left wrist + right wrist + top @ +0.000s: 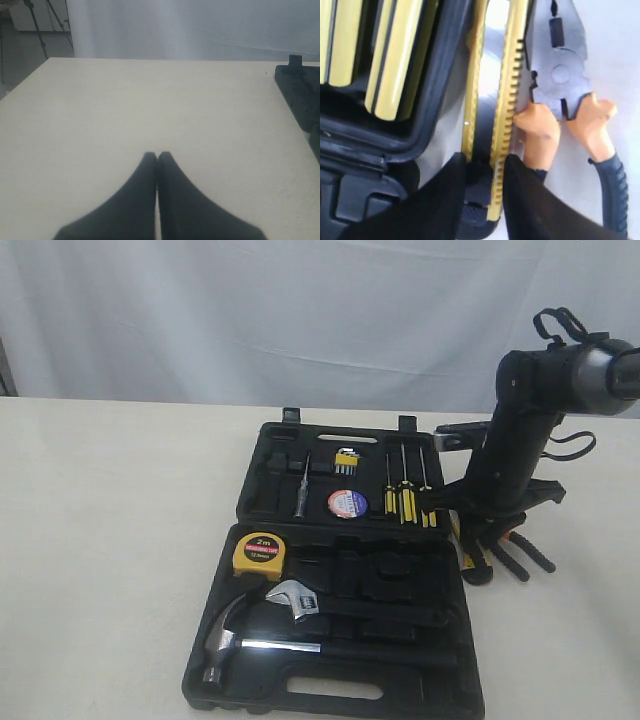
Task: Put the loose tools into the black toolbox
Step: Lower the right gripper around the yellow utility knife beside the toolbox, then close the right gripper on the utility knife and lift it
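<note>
Right gripper: we see the right gripper (482, 160) down at the table (110, 540), just outside the toolbox's right edge. Its two fingers are pressed against opposite sides of the knife (507, 95), so we judge it clamped.
Left gripper: the left gripper (157, 156) has its fingers together and holds nothing. It sits over bare table, well apart from the loose tools.
Knife: it lies on the table between the toolbox (400, 590) wall and the pliers (560, 75). Its long axis runs straight out from between the fingers, parallel to the box edge.
Pliers: they lie just beside the knife on the side away from the box, head alongside the blade body. We cannot tell whether the two touch.
Already in the box: the tape measure (259, 555) and the tape roll (347, 504) sit in recesses.
What the move turns on: the box lies directly to the knife's side, so we expect a lift and a short carry across the rim. The right arm is far nearer.
Risk: the pliers sit close enough to be dragged.
</note>
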You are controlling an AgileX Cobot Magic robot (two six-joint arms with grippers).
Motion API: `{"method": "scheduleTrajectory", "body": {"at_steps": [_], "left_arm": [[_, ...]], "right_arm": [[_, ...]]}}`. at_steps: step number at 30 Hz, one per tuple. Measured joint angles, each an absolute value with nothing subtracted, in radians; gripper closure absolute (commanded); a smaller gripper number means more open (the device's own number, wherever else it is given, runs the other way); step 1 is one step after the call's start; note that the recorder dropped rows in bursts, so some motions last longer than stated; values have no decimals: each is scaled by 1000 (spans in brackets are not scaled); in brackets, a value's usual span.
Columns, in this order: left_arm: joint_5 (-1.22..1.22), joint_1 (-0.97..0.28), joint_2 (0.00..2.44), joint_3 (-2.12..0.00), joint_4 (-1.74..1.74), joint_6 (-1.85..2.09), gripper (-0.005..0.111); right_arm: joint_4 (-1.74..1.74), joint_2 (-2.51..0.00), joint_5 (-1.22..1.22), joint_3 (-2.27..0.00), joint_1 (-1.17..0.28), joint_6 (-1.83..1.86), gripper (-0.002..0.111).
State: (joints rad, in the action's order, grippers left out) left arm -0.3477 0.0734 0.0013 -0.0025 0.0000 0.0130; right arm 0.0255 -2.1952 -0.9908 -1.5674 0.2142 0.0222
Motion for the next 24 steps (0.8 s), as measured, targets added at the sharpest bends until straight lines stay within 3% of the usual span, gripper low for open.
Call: {"method": "scheduleTrajectory", "body": {"at_steps": [12, 18, 21, 24], "left_arm": [[-348, 73, 1, -3, 0, 13, 107], [-348, 73, 1, -3, 0, 13, 107], [-348, 73, 1, -3, 0, 13, 107], [-348, 73, 1, -3, 0, 13, 107]], "right_arm": [[48, -2215, -991, -1573, 216, 43, 82], [55, -2233, -983, -1573, 216, 58, 52], [53, -2233, -986, -1573, 216, 66, 55], [51, -2233, -986, -1573, 216, 66, 65]]}}
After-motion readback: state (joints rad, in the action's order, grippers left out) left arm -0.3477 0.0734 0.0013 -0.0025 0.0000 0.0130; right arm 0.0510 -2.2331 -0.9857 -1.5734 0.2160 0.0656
